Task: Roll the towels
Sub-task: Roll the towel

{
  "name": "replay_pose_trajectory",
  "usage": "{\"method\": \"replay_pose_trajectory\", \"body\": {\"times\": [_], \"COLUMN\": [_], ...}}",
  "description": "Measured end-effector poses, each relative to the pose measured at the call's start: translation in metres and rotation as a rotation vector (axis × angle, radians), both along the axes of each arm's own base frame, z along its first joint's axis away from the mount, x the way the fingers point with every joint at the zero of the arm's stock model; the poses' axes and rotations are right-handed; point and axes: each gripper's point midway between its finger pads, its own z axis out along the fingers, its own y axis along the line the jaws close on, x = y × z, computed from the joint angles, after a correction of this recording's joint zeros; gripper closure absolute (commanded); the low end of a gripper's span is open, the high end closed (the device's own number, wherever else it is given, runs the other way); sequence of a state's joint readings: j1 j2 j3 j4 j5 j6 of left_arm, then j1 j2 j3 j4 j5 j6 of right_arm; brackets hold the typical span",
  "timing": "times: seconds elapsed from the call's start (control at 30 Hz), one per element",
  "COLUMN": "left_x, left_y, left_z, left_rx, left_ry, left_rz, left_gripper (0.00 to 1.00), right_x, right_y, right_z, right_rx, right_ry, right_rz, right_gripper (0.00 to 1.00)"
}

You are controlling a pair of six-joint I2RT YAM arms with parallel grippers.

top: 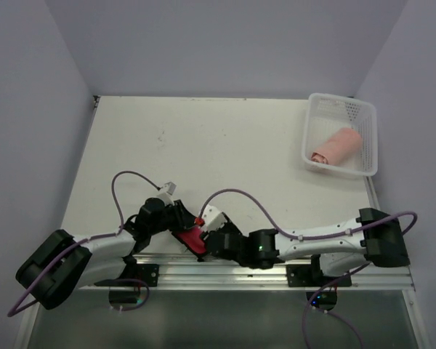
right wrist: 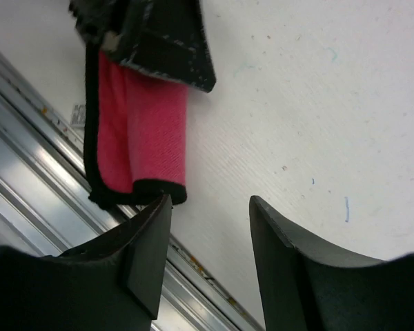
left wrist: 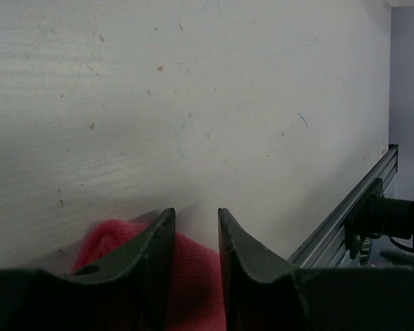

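The small cloth, red-faced with dark trim, lies folded at the table's near edge between the two arms. My left gripper reaches it from the left. In the left wrist view the left gripper has red cloth filling the gap between its fingers. My right gripper sits just right of the cloth. In the right wrist view the right gripper is open and holds nothing, and the cloth's trimmed end lies just past its left fingertip. The salmon-pink towel lies rolled in the basket.
A white perforated basket stands at the far right of the table. An aluminium rail runs along the near edge, right under the cloth; it also shows as the rail in the right wrist view. Walls close off the table's left, back and right.
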State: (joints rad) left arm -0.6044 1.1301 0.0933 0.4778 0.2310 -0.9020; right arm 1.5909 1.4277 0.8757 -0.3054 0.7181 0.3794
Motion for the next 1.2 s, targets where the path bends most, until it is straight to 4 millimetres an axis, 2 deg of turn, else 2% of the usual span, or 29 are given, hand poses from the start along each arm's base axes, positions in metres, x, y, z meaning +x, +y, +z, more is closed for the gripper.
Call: {"method": "replay_pose_trajectory", "body": {"times": [0.13, 0.23, 0.4, 0.63, 0.83, 0.97, 1.13, 1.2], "left_x": [-0.001, -0.001, -0.001, -0.002, -0.003, -0.003, -0.003, -0.004], "left_y": [0.001, 0.001, 0.001, 0.003, 0.004, 0.004, 0.005, 0.006], "left_z": [0.001, 0.001, 0.001, 0.001, 0.001, 0.001, 0.001, 0.001], "left_rx": [-0.003, -0.003, -0.003, -0.003, -0.001, 0.0, 0.004, 0.005], "left_ry": [-0.004, -0.006, -0.008, -0.01, -0.008, -0.009, -0.008, -0.009], "left_rz": [0.001, 0.002, 0.003, 0.006, 0.008, 0.01, 0.013, 0.015], "left_gripper": [0.64, 0.65, 0.65, 0.65, 0.66, 0.66, 0.66, 0.66], "right_x": [0.039, 0.052, 0.041, 0.021, 0.012, 0.007, 0.0, -0.004], "right_y": [-0.016, -0.016, 0.004, 0.017, 0.022, 0.024, 0.032, 0.034], "right_z": [-0.006, -0.015, -0.033, -0.067, -0.071, -0.071, -0.073, -0.075], "right_rx": [0.212, 0.32, 0.411, 0.399, 0.429, 0.442, 0.452, 0.45], "right_ry": [0.205, 0.338, 0.523, 0.678, 0.732, 0.756, 0.787, 0.801], "right_rz": [-0.145, -0.202, -0.188, -0.177, -0.157, -0.143, -0.115, -0.103], "right_gripper": [0.44, 0.44, 0.44, 0.44, 0.47, 0.63, 0.78, 0.89]}}
